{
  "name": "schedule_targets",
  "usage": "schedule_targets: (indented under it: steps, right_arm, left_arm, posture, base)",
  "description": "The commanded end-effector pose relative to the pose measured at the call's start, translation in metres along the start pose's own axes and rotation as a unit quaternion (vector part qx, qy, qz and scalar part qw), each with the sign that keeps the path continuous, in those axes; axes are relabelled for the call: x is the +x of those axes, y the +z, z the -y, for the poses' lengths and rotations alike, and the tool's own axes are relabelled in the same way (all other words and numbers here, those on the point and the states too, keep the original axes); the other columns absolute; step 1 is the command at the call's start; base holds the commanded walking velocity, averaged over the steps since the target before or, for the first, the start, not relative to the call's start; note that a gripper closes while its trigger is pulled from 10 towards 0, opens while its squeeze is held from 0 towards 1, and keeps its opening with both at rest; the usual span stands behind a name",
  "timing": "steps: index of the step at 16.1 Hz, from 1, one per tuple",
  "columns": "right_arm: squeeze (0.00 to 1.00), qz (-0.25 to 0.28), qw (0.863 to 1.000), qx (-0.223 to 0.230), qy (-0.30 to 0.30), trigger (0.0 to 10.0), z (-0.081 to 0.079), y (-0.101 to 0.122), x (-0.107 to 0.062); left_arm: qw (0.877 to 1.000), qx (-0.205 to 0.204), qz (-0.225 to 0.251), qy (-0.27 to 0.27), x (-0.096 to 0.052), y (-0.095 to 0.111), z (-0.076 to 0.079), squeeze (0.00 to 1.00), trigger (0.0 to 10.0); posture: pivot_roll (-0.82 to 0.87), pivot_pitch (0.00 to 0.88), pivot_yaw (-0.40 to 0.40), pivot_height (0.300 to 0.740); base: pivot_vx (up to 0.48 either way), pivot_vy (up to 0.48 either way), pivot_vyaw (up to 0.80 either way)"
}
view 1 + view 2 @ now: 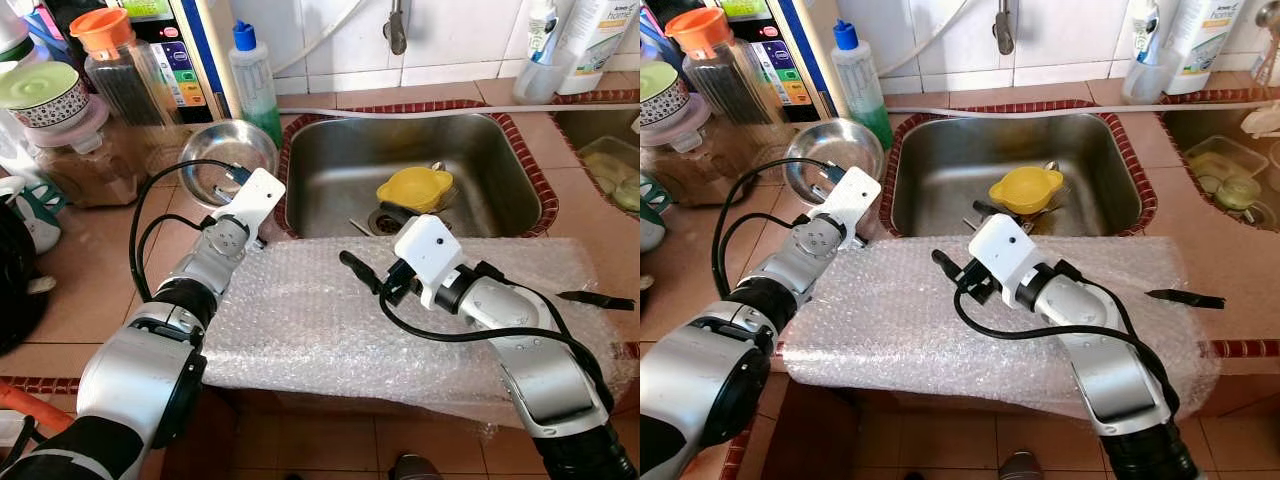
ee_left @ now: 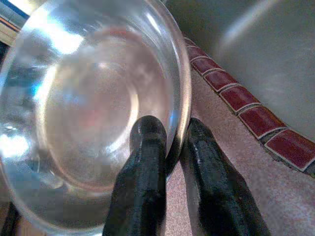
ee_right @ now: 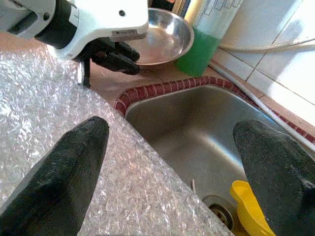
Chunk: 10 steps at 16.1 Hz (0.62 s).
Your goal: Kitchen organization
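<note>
While your left pincer (image 2: 170,147) pinches the rim of the steel bowl (image 1: 215,150), that bowl sits on the desk (image 1: 90,290) at upper left of the head view, just beside the sink (image 1: 330,170). Your right pincer (image 3: 172,172) hangs spread over the bubble wrap (image 1: 320,320) at centre, near the yellow bowl (image 1: 415,188).

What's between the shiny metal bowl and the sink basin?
A strip of tan counter and the sink's red tile border, seen in the left wrist view beside the steel bowl.
</note>
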State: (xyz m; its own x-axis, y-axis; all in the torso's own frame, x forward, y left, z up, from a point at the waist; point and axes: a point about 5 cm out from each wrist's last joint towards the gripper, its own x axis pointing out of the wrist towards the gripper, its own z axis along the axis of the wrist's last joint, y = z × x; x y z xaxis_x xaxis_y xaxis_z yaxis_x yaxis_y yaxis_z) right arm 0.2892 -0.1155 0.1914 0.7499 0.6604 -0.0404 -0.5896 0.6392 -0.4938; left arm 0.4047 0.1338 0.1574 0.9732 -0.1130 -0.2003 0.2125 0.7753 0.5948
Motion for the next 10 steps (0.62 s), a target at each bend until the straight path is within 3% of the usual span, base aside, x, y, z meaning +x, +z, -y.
schedule_targets:
  steps: [1,8,10]
  right_arm:
    - [0.64,0.02,1.0,-0.005,0.001,10.0,0.002,0.009,0.001]
    - [0.64,0.022,1.0,-0.01,-0.009,10.0,0.005,0.009,0.002]
    - [0.64,0.024,0.999,-0.014,-0.026,10.0,0.01,0.009,0.002]
  left_arm:
    - [0.998,0.002,-0.058,-0.009,-0.006,-0.031,0.002,0.0,0.0]
    - [0.998,0.015,-0.054,0.019,-0.008,-0.038,-0.011,0.0,0.0]
    - [0.998,0.039,-0.033,0.045,-0.01,-0.039,-0.019,0.0,0.0]
  posture:
    - [-0.39,0.152,0.146,0.74]
    - [-0.39,0.147,0.15,0.74]
    - [-0.38,0.144,0.15,0.74]
  base:
    - [0.0,0.0,0.0]
    - [0.0,0.0,0.0]
    - [0.0,0.0,0.0]
